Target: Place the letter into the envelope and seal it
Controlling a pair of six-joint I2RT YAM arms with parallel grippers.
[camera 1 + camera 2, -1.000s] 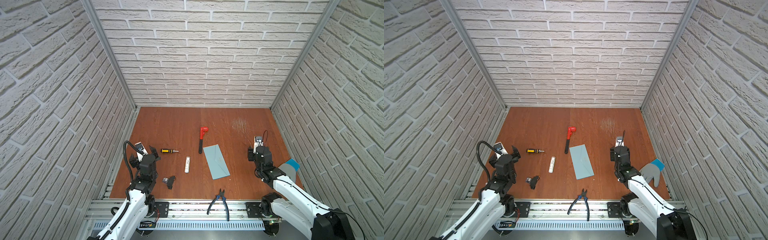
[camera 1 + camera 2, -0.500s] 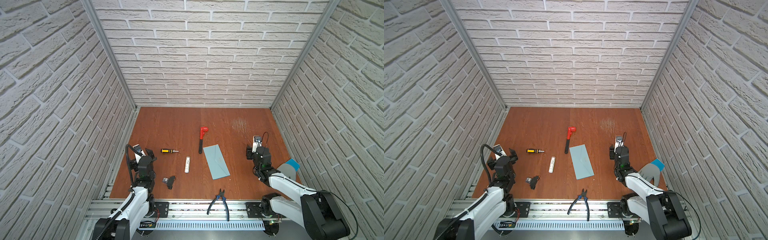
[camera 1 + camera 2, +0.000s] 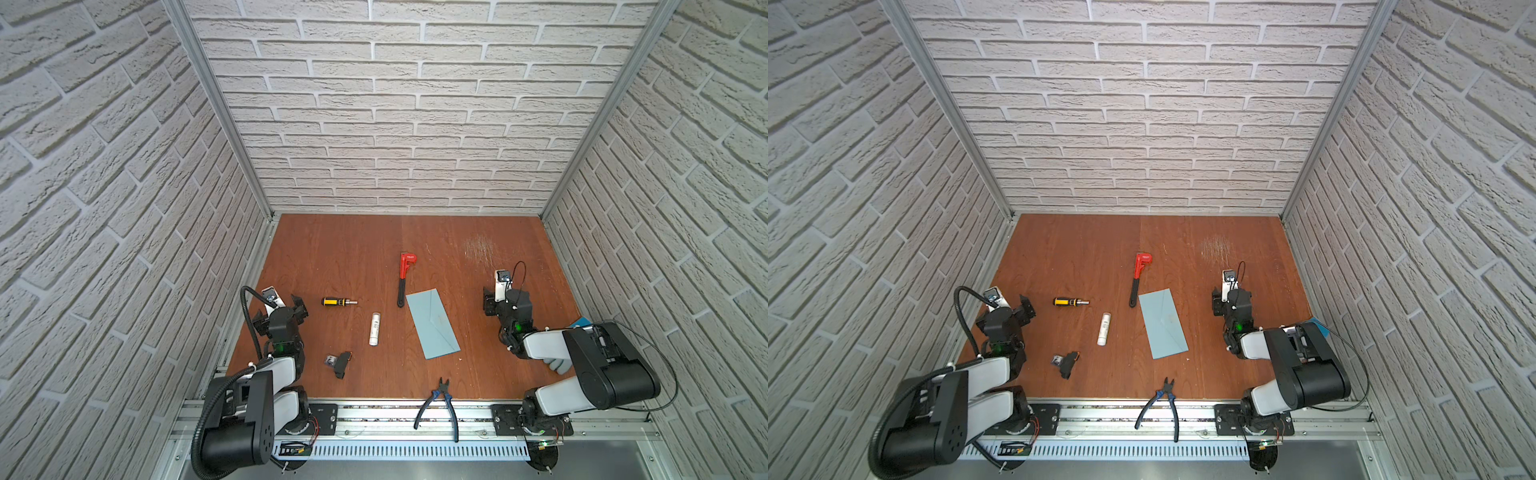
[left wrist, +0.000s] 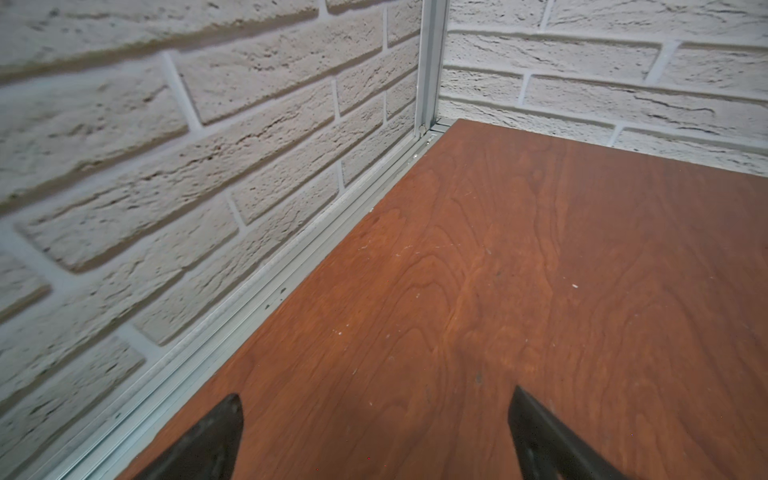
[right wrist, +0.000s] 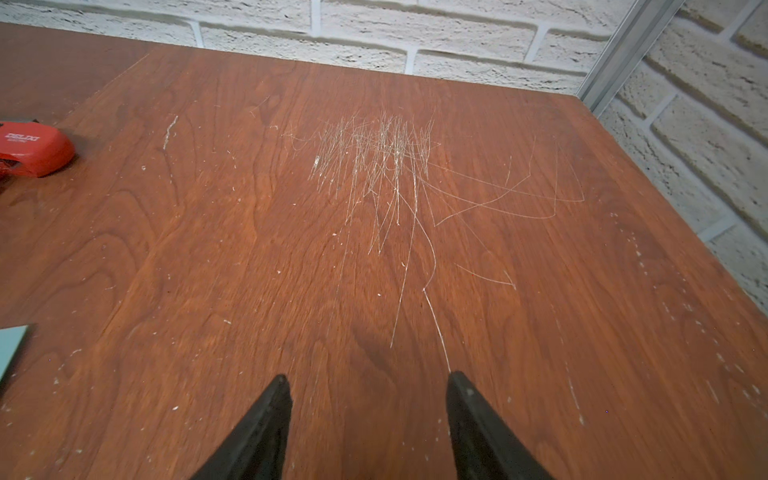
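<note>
Brown tabletop [image 3: 353, 249] bears the envelope [image 3: 432, 324] (flat, beside red wrench [image 3: 404, 274]).

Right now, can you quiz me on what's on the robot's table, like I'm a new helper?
1. True or false: the right gripper holds the envelope.
2. Which tool lies by the envelope's far corner? A: wrench. B: pliers. C: glue stick.
3. Fill in the gap: the left gripper has its jaws ___, with only bare table between them.

Key: 1 false, it holds nothing and the envelope lies flat on the table. 2 A. 3 open.
</note>
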